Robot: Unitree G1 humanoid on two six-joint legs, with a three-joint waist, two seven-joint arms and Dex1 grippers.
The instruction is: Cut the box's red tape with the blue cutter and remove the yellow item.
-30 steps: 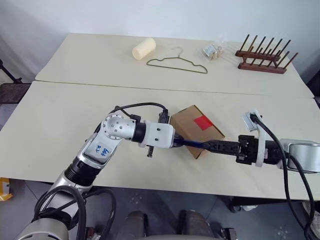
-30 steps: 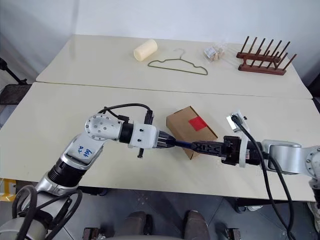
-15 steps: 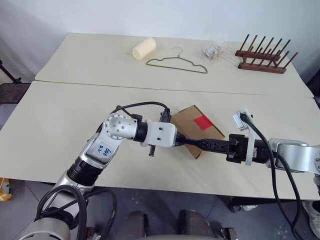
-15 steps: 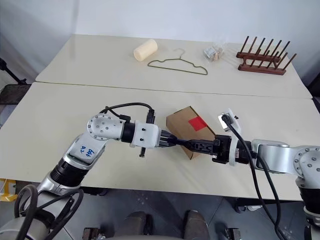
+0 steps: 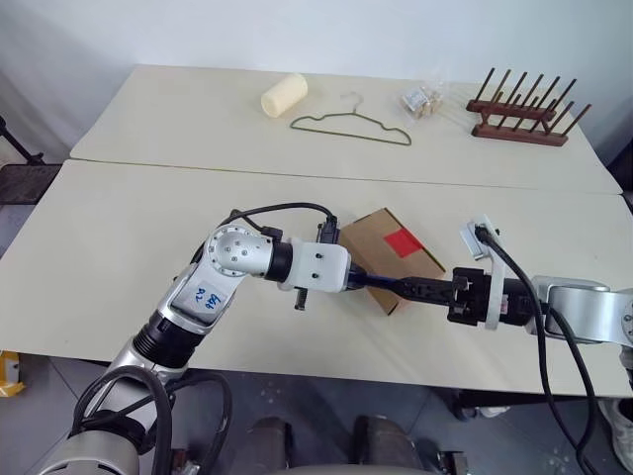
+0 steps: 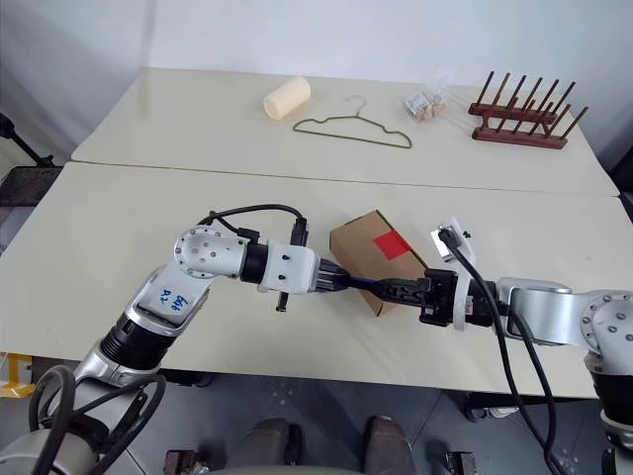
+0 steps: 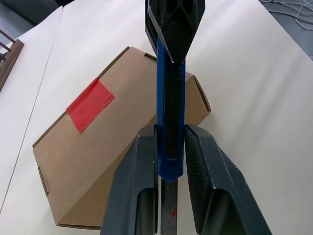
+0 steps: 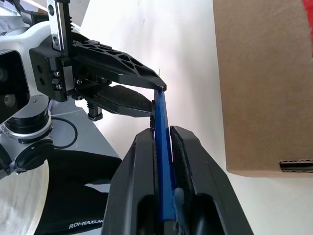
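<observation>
The brown box [image 5: 391,257] lies on the near table, with the square of red tape [image 5: 401,240] on its upper face. The blue cutter [image 7: 168,98] hangs level in front of the box's near side, held from both ends. My left gripper [image 5: 368,280] is shut on one end of it. From the other side, my right gripper [image 5: 410,289] is shut on the far end, its fingers [image 8: 188,147] pressed flat against the blue shaft [image 8: 163,147]. The two grippers meet almost tip to tip. The yellow item is partly in view at the far left, below the table top.
On the far table lie a cream roll [image 5: 284,95], a wire hanger [image 5: 351,124], a small clear packet [image 5: 420,100] and a wooden peg rack [image 5: 524,114]. A seam runs between the two tables behind the box.
My right gripper moved left along the cutter toward the left gripper, then closed its open fingers on the shaft. The left gripper and the box stayed put.
</observation>
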